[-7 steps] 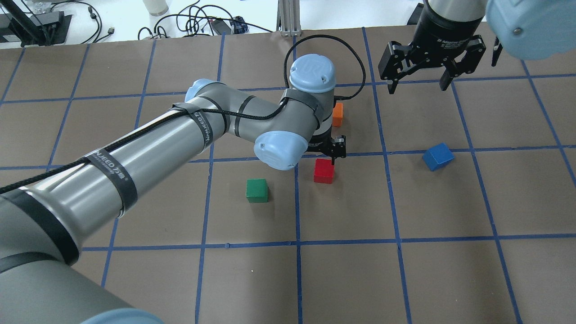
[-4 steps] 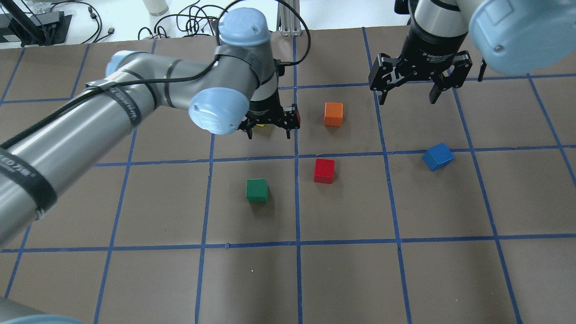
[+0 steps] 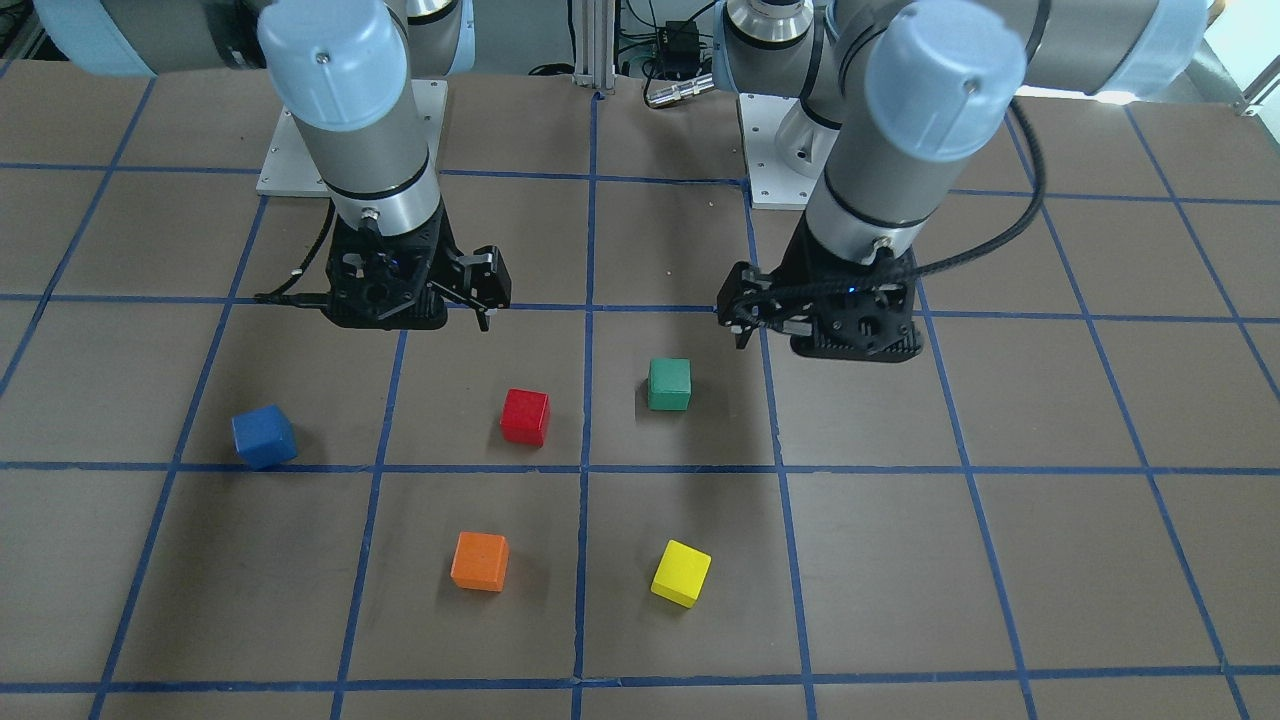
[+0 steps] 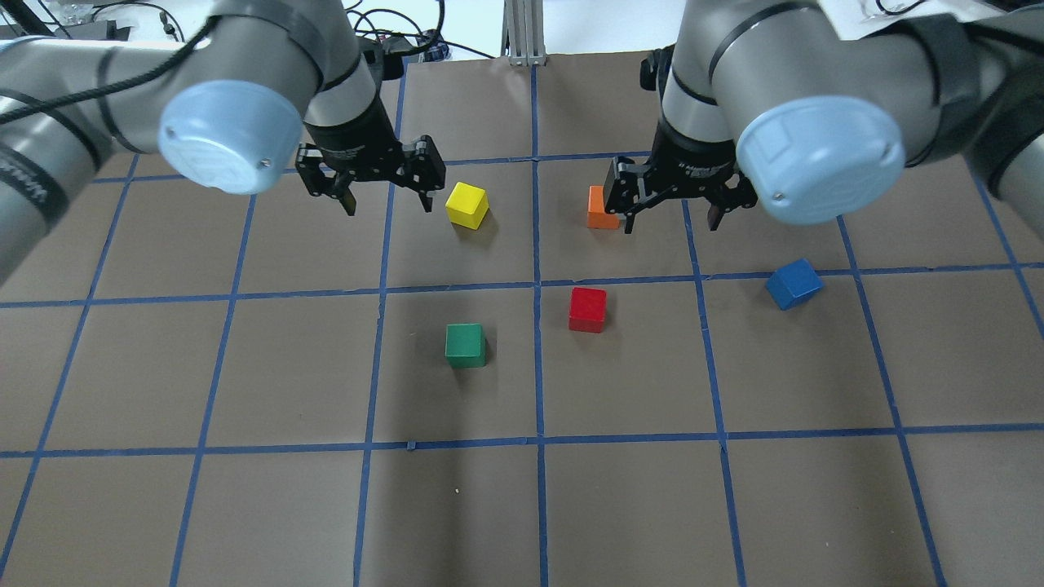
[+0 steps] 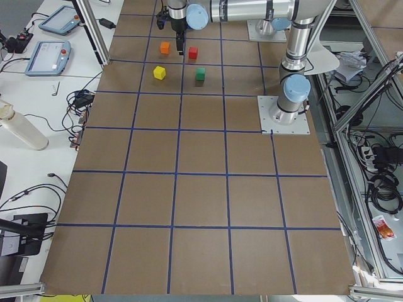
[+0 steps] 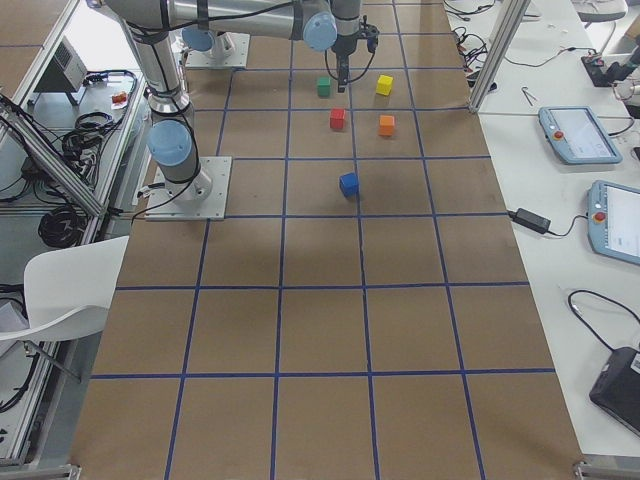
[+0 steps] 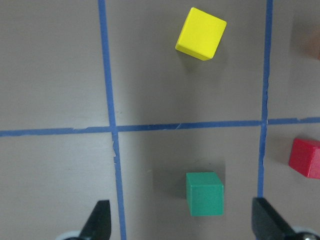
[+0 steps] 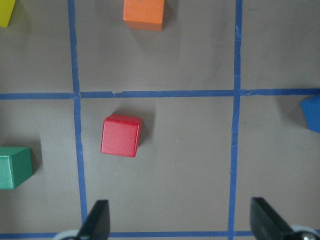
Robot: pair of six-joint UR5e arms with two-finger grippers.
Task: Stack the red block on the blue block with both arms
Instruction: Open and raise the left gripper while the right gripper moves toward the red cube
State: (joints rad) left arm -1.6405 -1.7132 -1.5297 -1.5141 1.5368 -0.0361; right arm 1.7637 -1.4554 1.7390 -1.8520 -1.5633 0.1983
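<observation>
The red block (image 4: 588, 309) sits on the brown table near the middle; it also shows in the right wrist view (image 8: 120, 135). The blue block (image 4: 794, 284) sits turned at an angle to its right, apart from it, and just shows at the right wrist view's edge (image 8: 311, 114). My left gripper (image 4: 387, 204) is open and empty, hovering at the far left, left of the yellow cube. My right gripper (image 4: 670, 222) is open and empty, hovering beyond the red block and partly covering the orange cube.
A green cube (image 4: 466, 344) sits left of the red block. A yellow cube (image 4: 467, 204) and an orange cube (image 4: 602, 210) sit farther back. Blue tape lines grid the table. Cables lie past the far edge.
My left gripper has drawn back from over the red block to the far left, uncovering the yellow cube. My right gripper has moved left and nearer, beside the orange cube. No block has moved.
</observation>
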